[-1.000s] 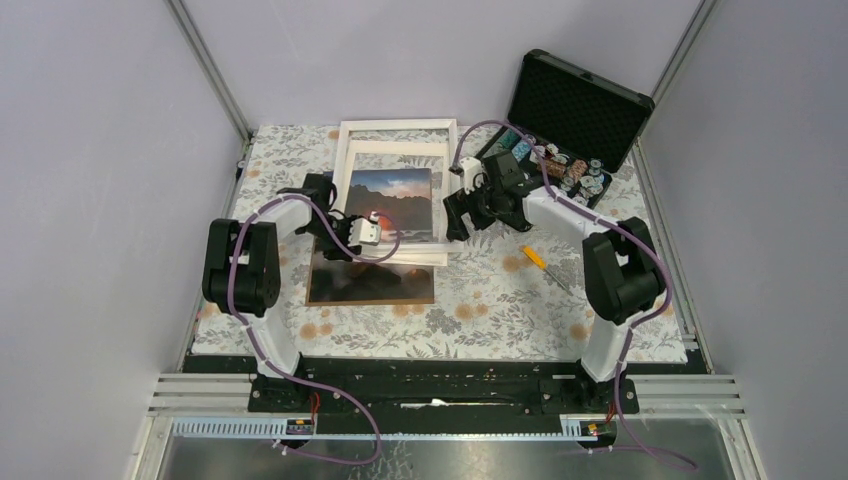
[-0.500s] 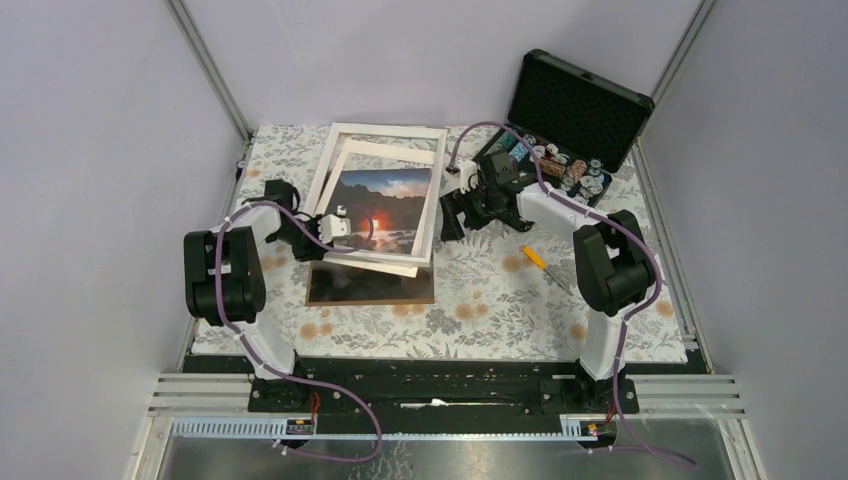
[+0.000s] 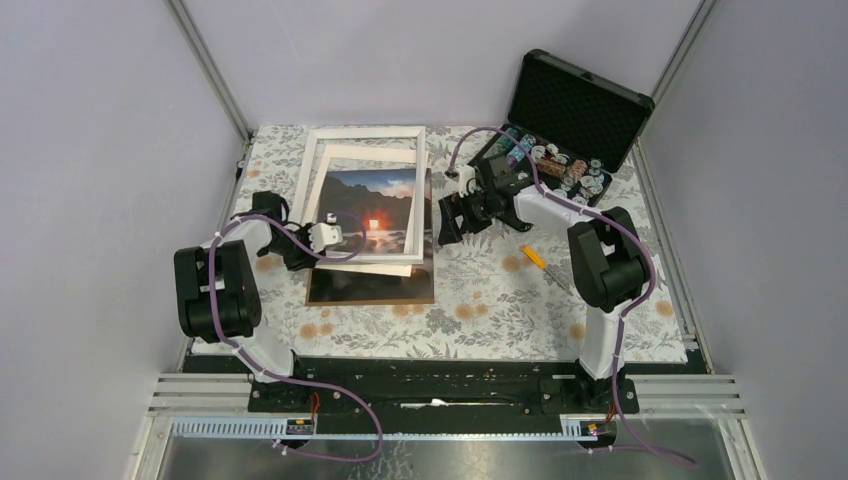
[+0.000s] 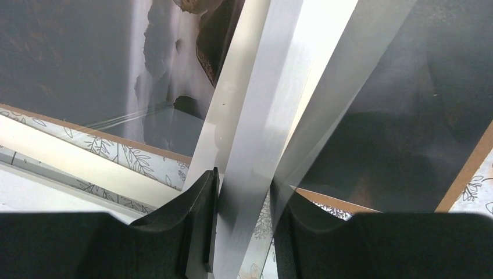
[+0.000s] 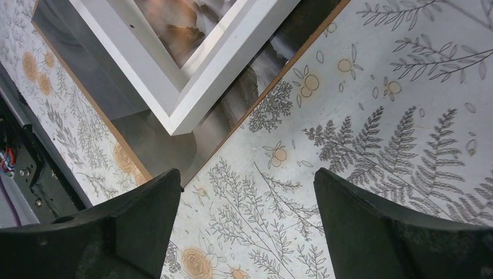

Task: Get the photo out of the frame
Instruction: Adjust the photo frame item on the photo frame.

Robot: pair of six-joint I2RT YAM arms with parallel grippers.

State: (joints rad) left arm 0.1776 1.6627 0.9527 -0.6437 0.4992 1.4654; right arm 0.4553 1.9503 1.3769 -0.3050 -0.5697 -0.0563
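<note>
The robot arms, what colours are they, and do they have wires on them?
Both the left arm and the right arm are chunky black joints linked by smooth white shells. A purple cable snakes along each one. The left gripper and the right gripper each have two thick, matt black fingers.

The frame (image 3: 363,133) is smooth and white, painted wood or plastic (can't tell which), with a soft satin sheen. The photo (image 3: 370,285) sticking out below the frame is properly glossy and picks up glare. The board (image 4: 465,168) under it shows a raw brown fibreboard edge. The cloth (image 3: 500,300) under the frame is a matt floral print. The left gripper (image 4: 244,192) on the frame's bar has matt black plastic fingers. The case (image 3: 580,95) right of the frame has bumpy black foam lining.
</note>
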